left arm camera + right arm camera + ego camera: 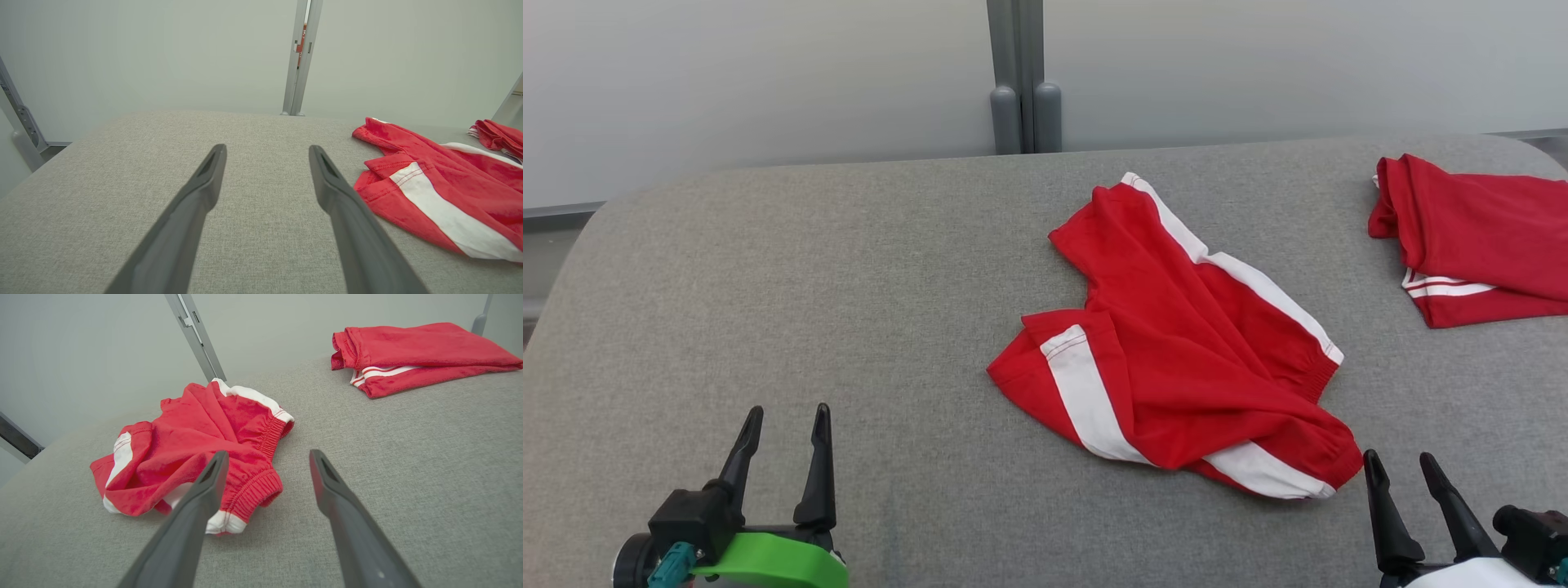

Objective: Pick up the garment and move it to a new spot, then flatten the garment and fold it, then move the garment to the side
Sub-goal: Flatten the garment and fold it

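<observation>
Left hand (788, 410): open and empty, low at the near left, well apart from the cloth.
Right hand (1400, 457): open and empty, just beside the near corner of the shorts.
Garment (1176, 351): red shorts with white side stripes, crumpled and twisted, lying mid tabletop (849, 286).
Handling: likely light, soft and limp; it should sag and bunch when lifted.
Where to hold: elastic waistband (255, 494), thicker than the rest and nearest the right hand.
Folded pile (1478, 237): similar red cloth at the far right, well apart.
</observation>
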{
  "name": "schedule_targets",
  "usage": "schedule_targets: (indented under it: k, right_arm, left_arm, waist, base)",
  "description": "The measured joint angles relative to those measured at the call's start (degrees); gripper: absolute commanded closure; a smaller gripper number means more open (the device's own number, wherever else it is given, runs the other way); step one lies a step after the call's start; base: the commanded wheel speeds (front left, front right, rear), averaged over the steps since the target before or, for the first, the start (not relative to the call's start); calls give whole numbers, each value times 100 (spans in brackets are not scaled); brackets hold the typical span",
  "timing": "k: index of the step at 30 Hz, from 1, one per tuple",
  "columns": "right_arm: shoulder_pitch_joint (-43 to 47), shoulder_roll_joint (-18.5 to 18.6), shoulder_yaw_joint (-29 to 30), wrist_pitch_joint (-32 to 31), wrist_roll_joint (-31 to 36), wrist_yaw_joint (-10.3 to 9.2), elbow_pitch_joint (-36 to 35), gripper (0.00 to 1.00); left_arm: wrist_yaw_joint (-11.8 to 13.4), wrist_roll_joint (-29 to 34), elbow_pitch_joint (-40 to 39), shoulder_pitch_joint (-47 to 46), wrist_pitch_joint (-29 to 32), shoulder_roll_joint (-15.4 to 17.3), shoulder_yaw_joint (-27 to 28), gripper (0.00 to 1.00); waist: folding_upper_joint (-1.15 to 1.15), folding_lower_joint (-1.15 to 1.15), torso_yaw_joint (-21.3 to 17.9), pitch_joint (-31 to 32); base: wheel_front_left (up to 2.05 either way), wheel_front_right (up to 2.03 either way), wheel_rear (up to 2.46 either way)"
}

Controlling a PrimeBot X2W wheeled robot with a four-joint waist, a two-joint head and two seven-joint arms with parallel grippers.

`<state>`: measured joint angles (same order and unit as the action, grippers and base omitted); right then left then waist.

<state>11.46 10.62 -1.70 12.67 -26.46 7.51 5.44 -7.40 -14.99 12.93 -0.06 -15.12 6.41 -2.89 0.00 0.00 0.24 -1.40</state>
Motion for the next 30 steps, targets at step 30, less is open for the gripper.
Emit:
schedule_targets:
  k: [30]
  right_arm:
    - [-2940, 947, -578, -1306, 405, 0, 2521, 0]
  left_arm:
    - [0, -15, 7, -336, 0, -19, -186, 0]
  waist:
    - [0, 0, 481, -549]
  base:
    - [0, 0, 0]
